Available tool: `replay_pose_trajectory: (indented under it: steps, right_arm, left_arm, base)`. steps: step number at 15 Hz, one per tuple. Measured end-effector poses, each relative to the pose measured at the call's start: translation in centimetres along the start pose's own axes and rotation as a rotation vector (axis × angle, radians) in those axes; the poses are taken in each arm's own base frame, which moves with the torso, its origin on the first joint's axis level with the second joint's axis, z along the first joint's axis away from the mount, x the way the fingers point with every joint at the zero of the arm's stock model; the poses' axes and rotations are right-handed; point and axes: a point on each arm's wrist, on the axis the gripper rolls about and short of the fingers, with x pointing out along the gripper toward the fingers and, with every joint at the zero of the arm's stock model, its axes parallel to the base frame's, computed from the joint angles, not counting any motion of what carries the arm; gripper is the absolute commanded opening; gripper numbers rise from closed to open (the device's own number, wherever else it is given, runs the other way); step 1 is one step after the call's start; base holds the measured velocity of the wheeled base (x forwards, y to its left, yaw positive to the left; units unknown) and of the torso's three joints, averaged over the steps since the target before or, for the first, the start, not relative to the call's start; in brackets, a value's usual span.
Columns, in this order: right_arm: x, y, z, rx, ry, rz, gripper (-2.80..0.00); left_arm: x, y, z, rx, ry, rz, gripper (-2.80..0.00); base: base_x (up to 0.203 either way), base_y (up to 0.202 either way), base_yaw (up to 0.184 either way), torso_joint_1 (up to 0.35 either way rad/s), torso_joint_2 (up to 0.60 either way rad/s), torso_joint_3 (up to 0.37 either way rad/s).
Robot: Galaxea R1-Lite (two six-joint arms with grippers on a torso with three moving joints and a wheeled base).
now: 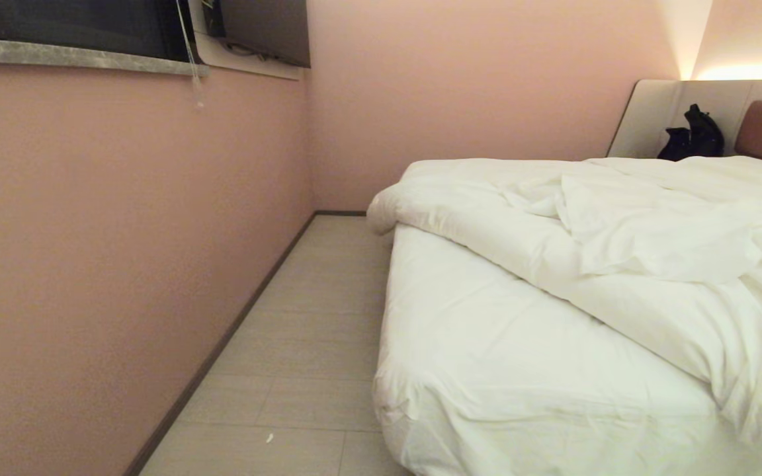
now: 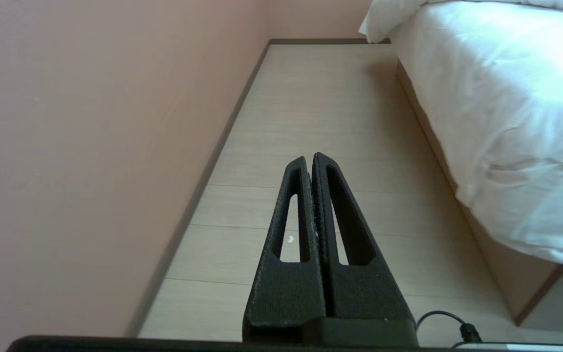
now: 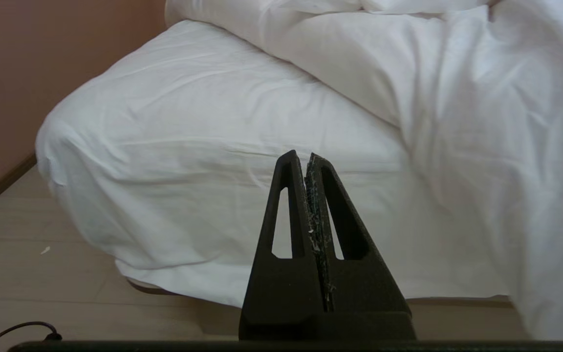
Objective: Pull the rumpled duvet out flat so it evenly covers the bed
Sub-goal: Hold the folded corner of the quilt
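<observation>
So the puffy white duvet (image 1: 626,225) sits bunched from 12 to 3 o'clock on the low white-sheeted bed (image 1: 487,357), leaving the near corner bare. Left claw (image 2: 309,157) and right claw (image 3: 301,155) are both pinched closed and empty, probably just parked pre-grab.

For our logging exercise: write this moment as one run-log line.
left tool: shut, over floor | right tool: shut, facing bed corner | duvet: rumpled, sheet corner bare | stage: not started

Right pincer (image 3: 307,157) closed and empty, bed (image 3: 203,146) corner just beyond, rumpled duvet (image 3: 457,98) at two o'clock, floor (image 3: 42,288) at eight o'clock.
</observation>
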Motion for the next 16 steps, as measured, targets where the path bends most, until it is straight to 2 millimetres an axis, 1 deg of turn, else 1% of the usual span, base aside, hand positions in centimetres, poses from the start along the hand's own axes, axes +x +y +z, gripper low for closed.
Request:
replay_pose_trajectory:
  steps: [16]
  right_arm:
    - [-0.01,0.00,0.04,0.008,-0.001,0.000,-2.80]
  left_arm:
    - [0.00,0.00,0.00,-0.002,0.000,-0.001,-2.80]
  base:
    - [0.000,-0.192,0.002,0.003,0.00,0.003]
